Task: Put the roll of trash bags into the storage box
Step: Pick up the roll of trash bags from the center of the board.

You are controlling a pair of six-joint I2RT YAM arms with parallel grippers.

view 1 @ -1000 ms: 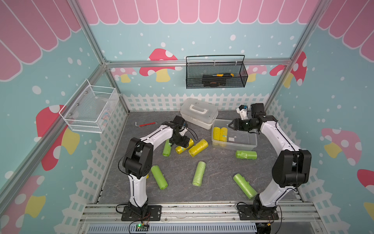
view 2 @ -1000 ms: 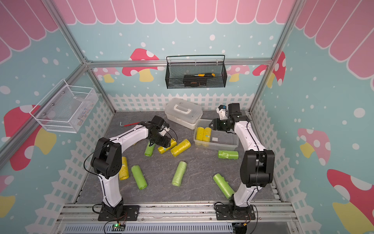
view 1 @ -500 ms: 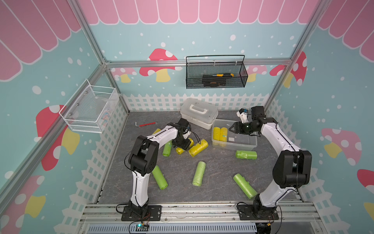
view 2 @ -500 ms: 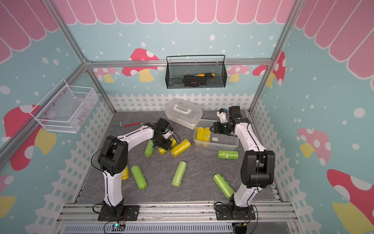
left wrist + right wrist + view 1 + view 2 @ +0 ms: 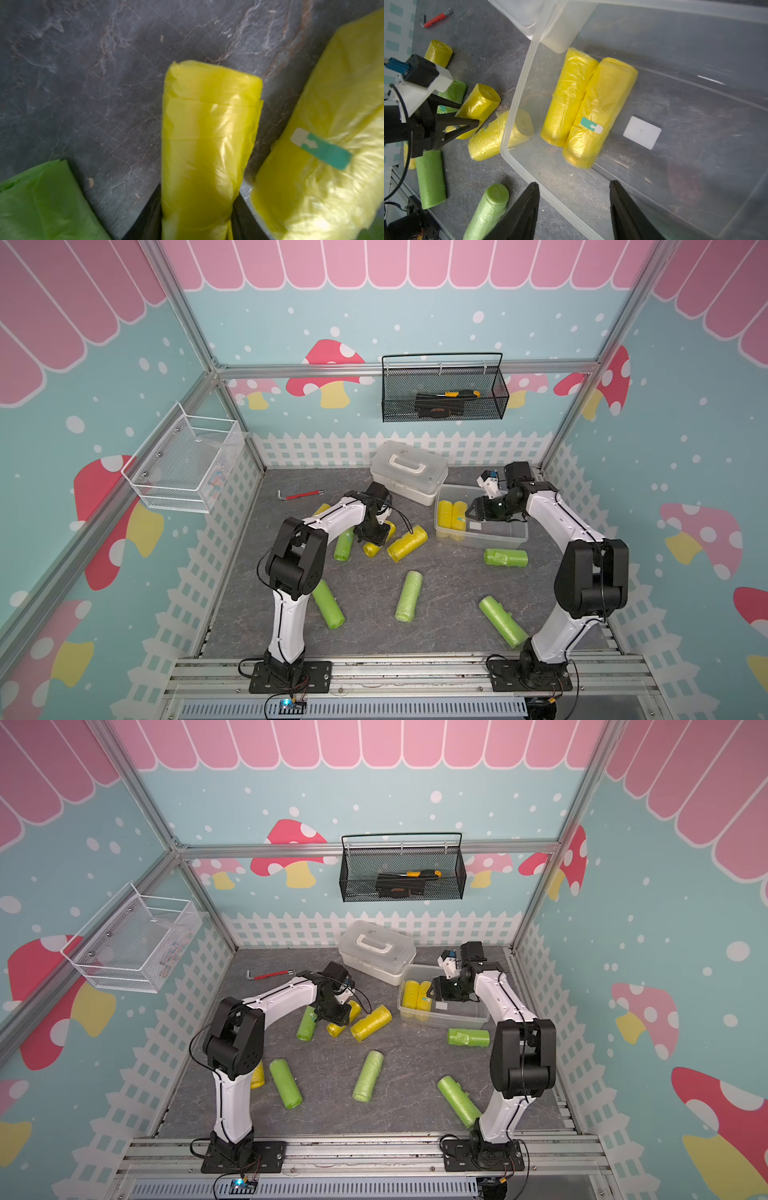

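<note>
**Grasp in hand: left gripper down on a yellow roll**

A green roll (image 5: 344, 544) lies just beside the left gripper (image 5: 374, 536), on the side away from the box. The gripper is down at the mat (image 5: 83, 83). Its jaws are narrowed onto the yellow roll (image 5: 207, 135), which runs out lengthwise between them with a finger (image 5: 145, 218) against each flank. The roll looks to be lying on the mat, and how firm the pinch is I cannot tell.

On the gripper's boxward side, just beside it, lies a fatter yellow roll (image 5: 407, 542). Beyond that stands the storage box (image 5: 498, 537), with two yellow rolls (image 5: 452, 519) inside at the end nearer this gripper.

The right gripper (image 5: 574, 183) hangs over the box, jaws partly apart and empty. The next move, as I judge it, is a straight lift clear of the fatter neighbour, then a carry over the rim to the box's bare floor, where the right gripper may be in the way.
</note>
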